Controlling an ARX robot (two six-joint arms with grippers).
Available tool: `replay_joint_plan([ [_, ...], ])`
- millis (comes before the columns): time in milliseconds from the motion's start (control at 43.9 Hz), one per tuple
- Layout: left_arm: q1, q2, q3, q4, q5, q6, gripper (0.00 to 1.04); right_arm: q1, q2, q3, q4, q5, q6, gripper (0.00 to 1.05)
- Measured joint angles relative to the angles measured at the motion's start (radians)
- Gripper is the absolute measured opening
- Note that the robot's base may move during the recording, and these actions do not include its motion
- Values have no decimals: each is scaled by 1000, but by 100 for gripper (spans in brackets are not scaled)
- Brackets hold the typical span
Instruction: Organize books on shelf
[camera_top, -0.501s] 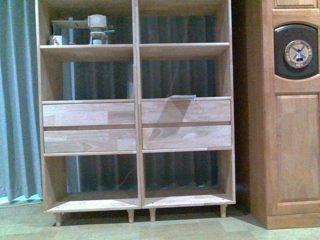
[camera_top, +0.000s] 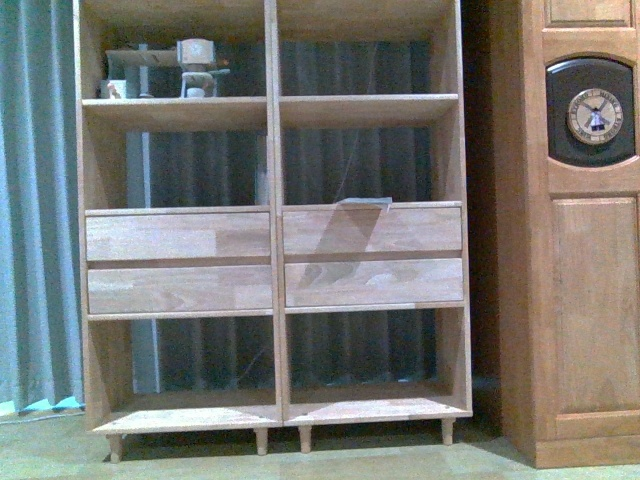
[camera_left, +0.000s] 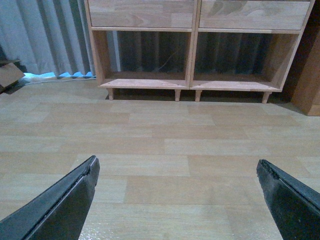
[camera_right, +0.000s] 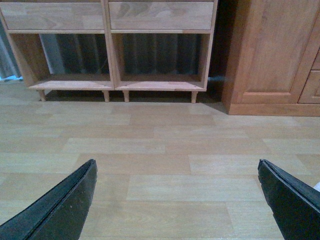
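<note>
The light-wood shelf (camera_top: 272, 260) fills the front view, with four drawer fronts across its middle and open compartments above and below. A thin flat greyish item (camera_top: 364, 204) lies on the ledge above the right drawers, its edge hanging over slightly; I cannot tell whether it is one of the books. No other book shows. My left gripper (camera_left: 176, 164) is open over bare wood floor, well short of the shelf (camera_left: 192, 82). My right gripper (camera_right: 176, 164) is open too, nothing between its fingers, facing the shelf's bottom compartments (camera_right: 115, 82).
A darker wooden cabinet (camera_top: 590, 300) with a round windmill emblem stands right of the shelf, also seen as the cabinet (camera_right: 270, 60). Small objects (camera_top: 190, 68) sit on the upper left board. Grey curtains (camera_top: 40, 200) hang at the left. A cardboard piece (camera_left: 10, 76) lies at floor level.
In the front view the shelf and cabinet sit slightly lower in the picture than before; nothing on the shelf has moved.
</note>
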Motion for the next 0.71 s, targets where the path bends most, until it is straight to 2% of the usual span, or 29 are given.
replay_joint_plan([
  [706, 0, 0, 0, 0, 0, 0, 97, 0, 0, 0, 0, 0, 0, 98],
])
